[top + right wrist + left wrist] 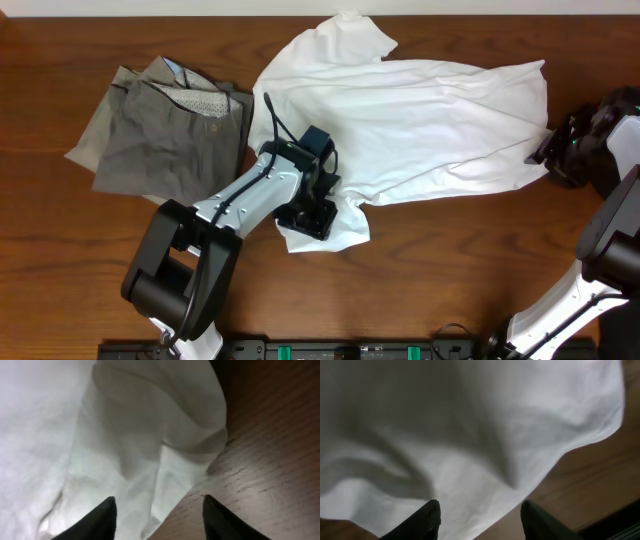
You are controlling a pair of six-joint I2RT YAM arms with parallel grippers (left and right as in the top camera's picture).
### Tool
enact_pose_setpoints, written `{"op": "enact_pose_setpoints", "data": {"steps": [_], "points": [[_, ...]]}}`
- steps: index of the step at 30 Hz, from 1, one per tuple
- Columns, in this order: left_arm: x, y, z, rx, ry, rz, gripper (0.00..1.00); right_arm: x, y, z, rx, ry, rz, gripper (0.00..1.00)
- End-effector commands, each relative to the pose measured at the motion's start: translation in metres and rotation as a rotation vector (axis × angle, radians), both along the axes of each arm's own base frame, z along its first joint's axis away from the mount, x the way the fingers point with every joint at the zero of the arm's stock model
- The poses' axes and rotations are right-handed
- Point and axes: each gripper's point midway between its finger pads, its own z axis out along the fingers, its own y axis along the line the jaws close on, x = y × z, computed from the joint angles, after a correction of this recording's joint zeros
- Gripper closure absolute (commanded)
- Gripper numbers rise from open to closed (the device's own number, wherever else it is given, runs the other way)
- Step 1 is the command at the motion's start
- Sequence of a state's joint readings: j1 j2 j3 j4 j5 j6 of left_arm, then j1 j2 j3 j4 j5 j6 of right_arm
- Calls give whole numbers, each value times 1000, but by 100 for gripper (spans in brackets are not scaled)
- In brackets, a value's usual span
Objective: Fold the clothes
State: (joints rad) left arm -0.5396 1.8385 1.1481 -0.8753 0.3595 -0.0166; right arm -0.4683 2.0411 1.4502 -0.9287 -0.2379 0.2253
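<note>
A large white T-shirt [420, 120] lies crumpled across the middle and right of the table. Grey-khaki trousers [160, 130] with a patterned lining lie folded at the left. My left gripper [312, 218] is open over the shirt's lower left corner; in the left wrist view its fingers [479, 516] straddle the white cloth's edge [470, 460]. My right gripper [540, 152] is open at the shirt's right edge; in the right wrist view its fingers [159, 515] straddle the hem [150, 435]. No black garment shows.
The brown wooden table [470, 260] shows bare wood in front of the shirt and at the far left. A black rail runs along the front edge [330, 350]. The right arm's base stands at the front right [600, 290].
</note>
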Motion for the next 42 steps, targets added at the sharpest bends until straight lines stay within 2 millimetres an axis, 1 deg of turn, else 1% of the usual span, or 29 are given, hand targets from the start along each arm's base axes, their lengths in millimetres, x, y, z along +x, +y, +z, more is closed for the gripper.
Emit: {"op": "enact_pose_setpoints", "data": {"steps": [1, 3, 8, 11, 13, 17, 20, 21, 22, 24, 26, 28, 30, 34, 37, 38, 40, 41, 42], "points": [[-8, 8, -8, 38, 22, 12, 46, -6, -1, 7, -24, 10, 12, 42], [-9, 15, -13, 70, 14, 9, 45, -9, 0, 7, -19, 20, 12, 39], [-12, 35, -26, 162, -11, -3, 44, -10, 1, 7, -15, 26, 13, 37], [-12, 42, -26, 210, -14, 41, 46, -10, 1, 7, -15, 26, 13, 36], [-5, 44, -20, 235, -35, 119, 46, -10, 1, 7, -15, 26, 13, 36], [7, 50, 1, 276, -65, 397, 45, -10, 1, 7, -14, 26, 13, 36], [10, 59, 14, 284, -68, 541, 44, -10, 1, 7, -14, 27, 13, 36], [11, 61, 16, 284, -66, 574, 37, -11, 1, 7, -14, 27, 13, 36], [11, 63, 16, 283, -61, 597, 33, -11, 1, 7, -14, 27, 13, 36], [6, 65, 12, 293, -35, 647, 27, -11, 1, 7, -14, 27, 13, 36], [0, 64, 5, 291, -3, 679, 24, -11, 1, 7, -12, 30, 13, 36], [-7, 54, -2, 239, 45, 689, 24, -11, 1, 7, -12, 30, 13, 36], [-14, 49, -9, 212, 85, 715, 24, -12, 2, 7, -11, 33, 13, 36], [-26, 53, -19, 231, 115, 749, 24, -13, 2, 7, -9, 36, 13, 36], [-29, 54, -24, 231, 124, 765, 30, -13, 2, 7, -9, 36, 13, 36], [-30, 54, -25, 229, 123, 766, 35, -13, 2, 7, -9, 37, 13, 36], [-29, 53, -28, 221, 115, 766, 48, -13, 2, 7, -9, 37, 13, 36], [-27, 52, -28, 216, 110, 767, 60, -13, 2, 7, -9, 36, 13, 36], [-26, 52, -28, 210, 105, 767, 69, -13, 2, 7, -9, 36, 13, 36]]}}
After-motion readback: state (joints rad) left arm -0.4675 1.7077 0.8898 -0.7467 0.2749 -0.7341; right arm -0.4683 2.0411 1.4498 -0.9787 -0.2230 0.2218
